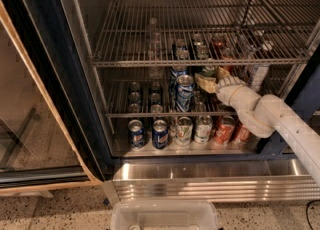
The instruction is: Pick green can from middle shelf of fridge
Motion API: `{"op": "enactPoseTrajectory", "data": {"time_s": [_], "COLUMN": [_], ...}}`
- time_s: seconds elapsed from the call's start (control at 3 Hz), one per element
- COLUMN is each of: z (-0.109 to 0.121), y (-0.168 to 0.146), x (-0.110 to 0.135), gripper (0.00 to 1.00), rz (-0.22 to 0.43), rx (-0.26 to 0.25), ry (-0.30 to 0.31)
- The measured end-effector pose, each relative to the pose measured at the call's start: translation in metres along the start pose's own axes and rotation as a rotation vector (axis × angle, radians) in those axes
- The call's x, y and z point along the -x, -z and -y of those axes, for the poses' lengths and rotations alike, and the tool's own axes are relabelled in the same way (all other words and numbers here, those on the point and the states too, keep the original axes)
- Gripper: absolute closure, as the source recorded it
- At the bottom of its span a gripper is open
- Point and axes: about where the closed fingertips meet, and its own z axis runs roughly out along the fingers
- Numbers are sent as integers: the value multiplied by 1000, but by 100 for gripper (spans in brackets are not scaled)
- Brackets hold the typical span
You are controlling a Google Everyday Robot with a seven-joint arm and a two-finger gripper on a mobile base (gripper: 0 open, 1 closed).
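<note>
The fridge (55,79) stands open with wire racks inside. The middle shelf (120,114) holds several cans. My gripper (213,80) reaches in from the right, above that shelf, just right of a blue-and-silver can (184,93). A dark green can (209,69) shows right behind and above the gripper, partly hidden by it. I cannot tell whether they touch. My white arm (280,124) runs down to the lower right.
The upper wire rack (200,62) sits close above the gripper. Several cans (182,130) line the fridge floor. The glass door (25,124) hangs open at left. A ribbed steel base (200,184) and a white bin (165,215) lie below.
</note>
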Motion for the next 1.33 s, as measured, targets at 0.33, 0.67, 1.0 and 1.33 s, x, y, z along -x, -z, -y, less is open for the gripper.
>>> {"op": "enactPoseTrajectory", "data": {"time_s": [0.33, 0.67, 1.0, 1.33], "z": [-4, -4, -4, -3], "y": [12, 17, 26, 37], "x": [14, 20, 27, 31], "gripper": [100, 100, 100, 100], "rz": [10, 14, 15, 6], "rx": [-12, -18, -30, -48], "ry": [19, 21, 18, 8]}}
